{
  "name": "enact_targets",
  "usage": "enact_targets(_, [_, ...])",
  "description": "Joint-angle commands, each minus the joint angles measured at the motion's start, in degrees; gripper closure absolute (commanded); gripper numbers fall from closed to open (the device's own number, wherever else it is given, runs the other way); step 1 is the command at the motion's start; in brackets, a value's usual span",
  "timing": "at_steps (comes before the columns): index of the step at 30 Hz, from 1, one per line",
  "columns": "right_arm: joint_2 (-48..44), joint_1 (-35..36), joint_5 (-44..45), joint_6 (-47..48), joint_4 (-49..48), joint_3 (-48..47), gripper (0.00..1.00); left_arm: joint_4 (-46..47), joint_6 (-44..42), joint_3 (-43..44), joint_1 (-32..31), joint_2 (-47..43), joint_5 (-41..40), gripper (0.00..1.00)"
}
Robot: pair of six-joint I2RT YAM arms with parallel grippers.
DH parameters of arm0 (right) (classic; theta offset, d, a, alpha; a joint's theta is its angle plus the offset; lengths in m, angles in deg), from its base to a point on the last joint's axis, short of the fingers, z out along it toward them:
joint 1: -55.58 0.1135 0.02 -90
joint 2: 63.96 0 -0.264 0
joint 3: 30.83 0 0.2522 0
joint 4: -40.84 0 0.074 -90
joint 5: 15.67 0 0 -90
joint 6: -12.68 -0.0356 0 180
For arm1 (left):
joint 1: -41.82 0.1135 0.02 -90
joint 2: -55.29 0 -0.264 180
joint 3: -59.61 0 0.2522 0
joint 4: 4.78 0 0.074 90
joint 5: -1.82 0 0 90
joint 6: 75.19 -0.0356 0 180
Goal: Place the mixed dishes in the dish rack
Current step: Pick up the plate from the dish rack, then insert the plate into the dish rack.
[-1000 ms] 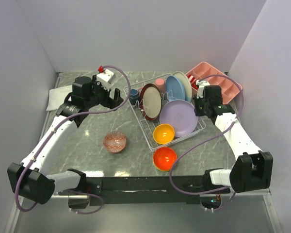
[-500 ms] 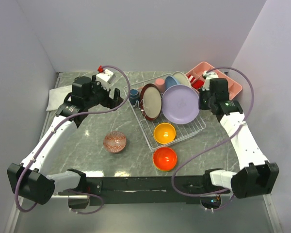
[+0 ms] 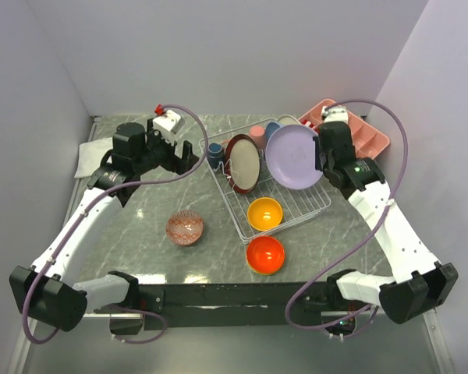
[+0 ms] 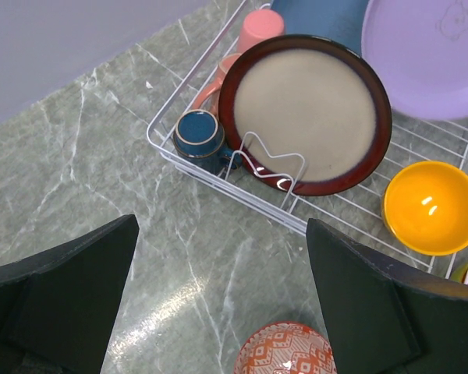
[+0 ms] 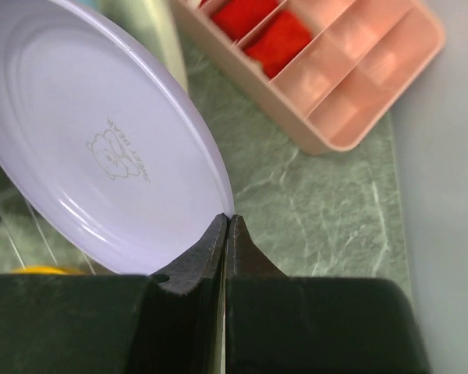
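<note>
Most dishes are already in the rack (image 3: 300,206), which sits toward the bench's far right corner. The lavender plate (image 3: 294,156) is tilted over the rack's far side, its rim pinched by the right gripper (image 5: 225,230), and it is not yet seated. Racked: rimmed plate (image 4: 306,113), blue plate (image 4: 320,15), yellow bowl (image 4: 432,207), navy cup (image 4: 198,136), pink cup (image 4: 261,29). Judged outstanding: red bowl (image 3: 265,254) by the bench's front edge and patterned bowl (image 3: 185,227) mid-bench. Left gripper (image 4: 220,265) is spread and empty.
</note>
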Motion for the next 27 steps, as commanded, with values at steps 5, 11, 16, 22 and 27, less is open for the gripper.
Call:
enact_targets(5, [2.8,4.8,12.3,-5.2,-0.5,-7.1,1.00,2.4,1.4,-0.5,0.1,-3.4,0.8,0.04])
enact_targets(11, [4.2,10.1,20.3,-3.9,-3.2,-4.0,1.00,1.7,1.1,-0.5,0.1,-4.6,0.7,0.04])
enact_targets(16, [5.9,10.6,28.0,-5.2,-6.6,-4.0,1.00,1.6,1.0,-1.4,0.1,-6.4,0.7,0.04])
enact_targets(22, [8.0,11.8,30.8,-4.4,-7.9,-3.4,1.00,1.5,0.8,-3.2,0.1,-8.3,0.8,0.04])
enact_targets(27, [10.2,14.2,35.8,2.0,-12.7,-1.5,1.00,1.5,1.2,-4.8,0.1,-10.1,0.8,0.04])
